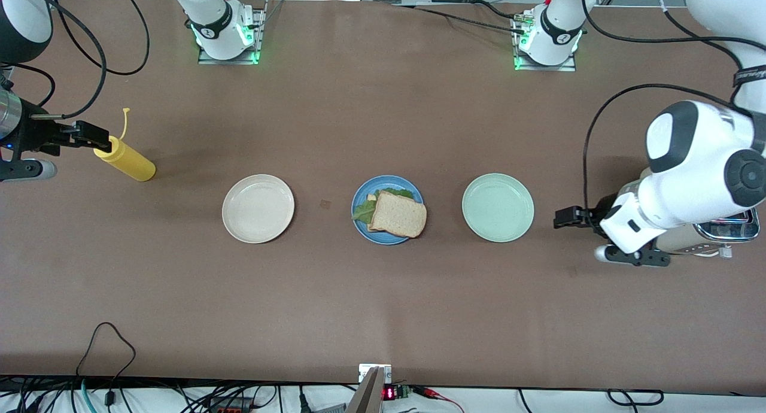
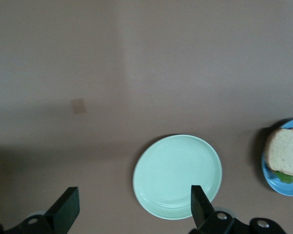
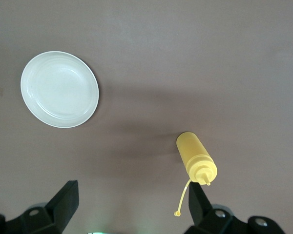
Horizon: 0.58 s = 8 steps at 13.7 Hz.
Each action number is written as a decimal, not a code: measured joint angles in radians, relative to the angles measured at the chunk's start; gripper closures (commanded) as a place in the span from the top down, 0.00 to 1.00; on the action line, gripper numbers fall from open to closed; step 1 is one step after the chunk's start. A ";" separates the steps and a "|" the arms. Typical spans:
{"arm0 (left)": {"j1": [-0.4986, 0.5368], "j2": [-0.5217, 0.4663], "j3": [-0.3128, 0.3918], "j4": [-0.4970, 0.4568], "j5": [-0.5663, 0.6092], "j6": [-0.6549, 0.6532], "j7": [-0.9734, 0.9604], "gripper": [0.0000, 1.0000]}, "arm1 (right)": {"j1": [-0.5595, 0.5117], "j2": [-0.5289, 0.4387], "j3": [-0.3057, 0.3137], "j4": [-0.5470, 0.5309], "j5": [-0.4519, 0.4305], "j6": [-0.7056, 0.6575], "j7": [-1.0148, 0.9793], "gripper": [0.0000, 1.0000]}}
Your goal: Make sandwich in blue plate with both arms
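- Brown matte table [image 1: 383, 305] spreads under everything, with cables trailing along the edge nearest the front camera and the two arm bases bolted at the top of the front view
- On it at mid-table sits the round blue plate [image 1: 359, 197], holding the sandwich [image 1: 398, 214]: a square light-brown slice with a darker crust on top and crinkled green lettuce poking out beneath
- Beside it toward the left arm's end lies a pale mint-green plate [image 1: 498, 207], smooth and shallow; toward the right arm's end a cream-white plate [image 1: 258, 208]
- Left gripper [image 1: 565, 216] hangs just beside the mint plate, fingers spread apart and holding nothing
- Right gripper [image 1: 96, 139] hovers over a yellow squeeze bottle [image 1: 127, 160] standing on the table with its cap strap curling up; fingers apart, nothing gripped
- A shiny metal appliance [image 1: 727, 228] shows under the left arm
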State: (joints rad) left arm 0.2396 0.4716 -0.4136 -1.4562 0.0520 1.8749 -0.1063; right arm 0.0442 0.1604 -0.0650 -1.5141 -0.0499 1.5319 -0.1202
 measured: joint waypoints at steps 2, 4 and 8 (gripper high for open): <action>-0.065 -0.030 0.115 0.013 0.008 -0.002 0.002 1.00 | 0.000 0.000 0.000 0.000 0.000 0.000 0.000 1.00; -0.147 -0.075 0.254 0.018 0.008 -0.018 0.030 1.00 | 0.000 0.000 0.000 -0.001 0.000 0.000 0.000 1.00; -0.236 -0.188 0.402 0.020 0.008 -0.141 0.059 1.00 | 0.000 0.000 0.001 -0.001 0.001 0.000 0.000 1.00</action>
State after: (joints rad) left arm 0.0031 0.2832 -0.0119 -1.4360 0.0598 1.7342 -0.0469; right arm 0.0441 0.1602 -0.0640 -1.5152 -0.0494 1.5314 -0.1202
